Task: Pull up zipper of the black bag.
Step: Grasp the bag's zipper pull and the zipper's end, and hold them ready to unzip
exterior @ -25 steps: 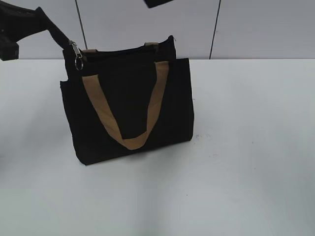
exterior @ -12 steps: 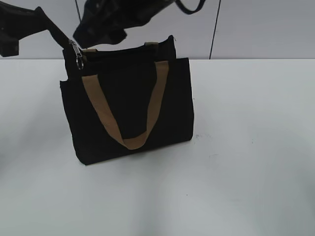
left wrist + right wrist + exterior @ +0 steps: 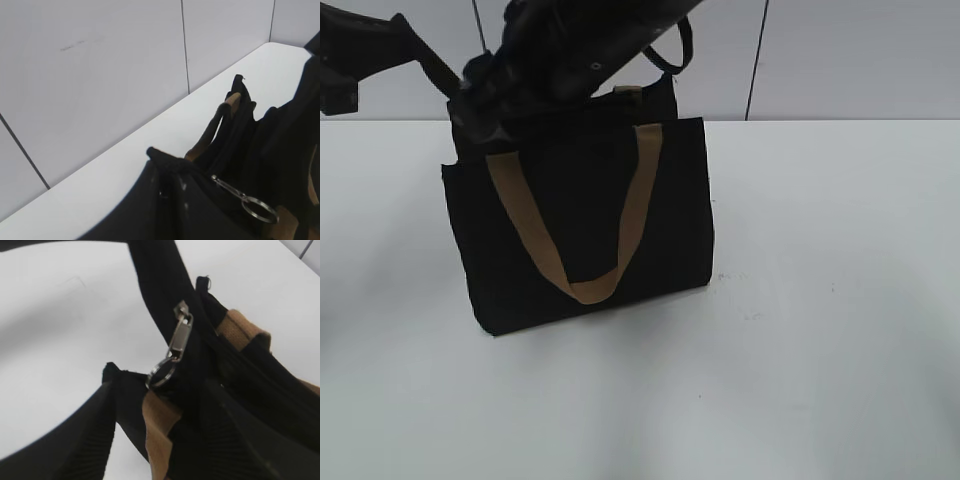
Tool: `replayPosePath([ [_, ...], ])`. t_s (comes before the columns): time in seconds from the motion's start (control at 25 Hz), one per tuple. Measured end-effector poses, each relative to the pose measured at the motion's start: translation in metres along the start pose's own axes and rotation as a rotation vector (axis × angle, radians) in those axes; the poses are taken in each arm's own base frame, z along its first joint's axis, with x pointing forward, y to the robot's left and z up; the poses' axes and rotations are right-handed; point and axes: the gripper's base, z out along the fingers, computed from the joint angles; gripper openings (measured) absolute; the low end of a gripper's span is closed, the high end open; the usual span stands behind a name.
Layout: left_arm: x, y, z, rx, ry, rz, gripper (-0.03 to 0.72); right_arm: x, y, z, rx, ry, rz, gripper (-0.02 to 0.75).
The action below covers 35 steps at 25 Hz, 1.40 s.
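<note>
Since half a second ago, we see the right arm drop from above the bag to its top left corner in the exterior view, where it now hides the zipper pull that showed there before. In the right wrist view the small silvery metal zipper pull with its ring (image 3: 172,352) hangs at the end of the zip line, between the right tool's (image 3: 155,440) two dark fingers (image 3: 85,440); these stand apart on either side, just below the ring and not touching it. From the left wrist view we see the same pull and ring (image 3: 245,197) lying on the corner fabric. The left tool (image 3: 445,75) reaches to that corner, and it is closed. The boxy black fabric bag (image 3: 585,225) stands upright on the white tabletop (image 3: 820,300), its tan webbing handle (image 3: 575,235) hanging down the front.
</note>
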Motion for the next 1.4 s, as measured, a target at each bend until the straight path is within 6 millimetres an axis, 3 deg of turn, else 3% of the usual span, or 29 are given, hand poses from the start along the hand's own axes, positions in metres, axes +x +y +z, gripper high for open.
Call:
replayPosePath([
  [0.12, 0.0, 0.0, 0.0, 0.0, 0.0, 0.0, 0.021, -0.003, 0.008, 0.002, 0.011, -0.022, -0.017, 0.422],
  [0.52, 0.0, 0.001, 0.0, -0.006, 0.005, 0.0, 0.021, 0.004, 0.001, 0.019, 0.084, -0.005, -0.015, 0.422],
  [0.92, 0.001, 0.001, 0.0, -0.01, 0.008, 0.0, 0.02, 0.0, 0.0, 0.02, 0.088, -0.047, -0.003, 0.422],
  [1.12, 0.001, 0.001, 0.0, -0.01, 0.008, 0.0, 0.02, 0.005, -0.001, 0.03, 0.086, -0.03, 0.003, 0.421],
  [1.24, 0.001, 0.001, 0.0, -0.01, 0.008, 0.0, 0.02, 0.006, -0.001, 0.031, 0.086, -0.026, 0.003, 0.378],
  [1.4, 0.001, 0.001, 0.0, -0.011, 0.008, 0.0, 0.02, 0.007, -0.001, 0.031, 0.084, -0.02, 0.002, 0.234],
])
